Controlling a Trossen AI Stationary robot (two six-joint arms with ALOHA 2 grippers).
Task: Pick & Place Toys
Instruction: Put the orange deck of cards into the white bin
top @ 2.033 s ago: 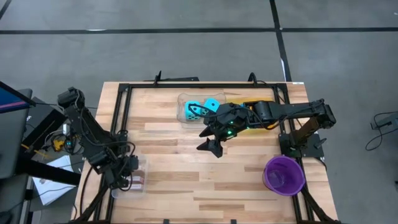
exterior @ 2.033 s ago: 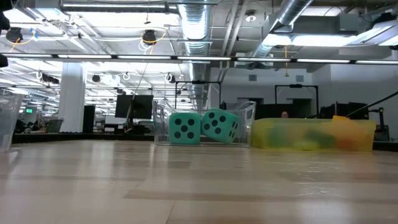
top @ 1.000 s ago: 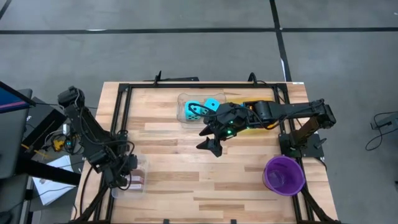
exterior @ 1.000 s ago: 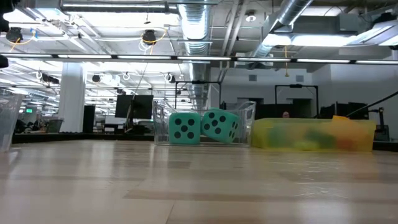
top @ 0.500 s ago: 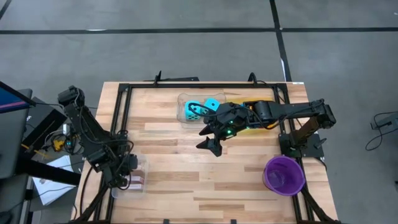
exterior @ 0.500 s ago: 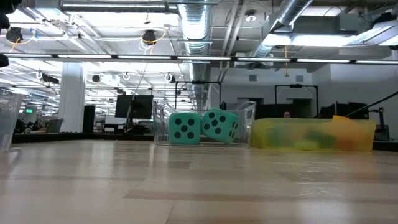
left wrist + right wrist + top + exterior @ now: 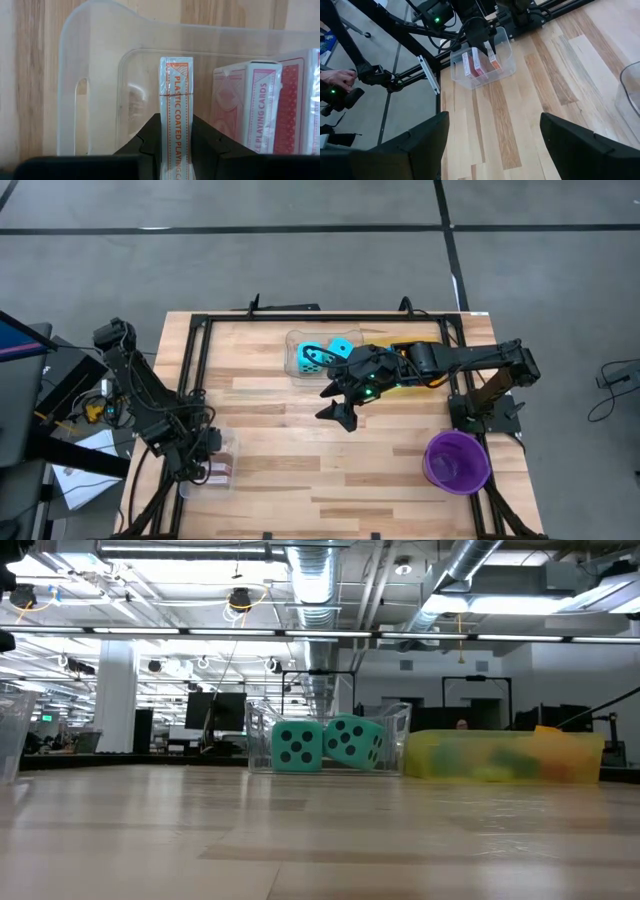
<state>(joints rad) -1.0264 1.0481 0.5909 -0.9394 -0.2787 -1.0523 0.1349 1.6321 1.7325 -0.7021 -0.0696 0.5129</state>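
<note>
Dice (image 7: 325, 744) sit side by side in the clear tray (image 7: 300, 340) at the back of the surface (image 7: 300, 470). Right gripper (image 7: 336, 402) hangs just in front of that tray, fingers wide and empty. It should probably turn back and drop straight over one die. Far from the tray, the left gripper (image 7: 175, 137) pinches a card box (image 7: 176, 105).

Two dice (image 7: 325, 744) in tray (image 7: 397, 720), left of another tray (image 7: 505, 756).

Left claw (image 7: 176, 145) pinched shut, right claw (image 7: 335, 403) spread.
</note>
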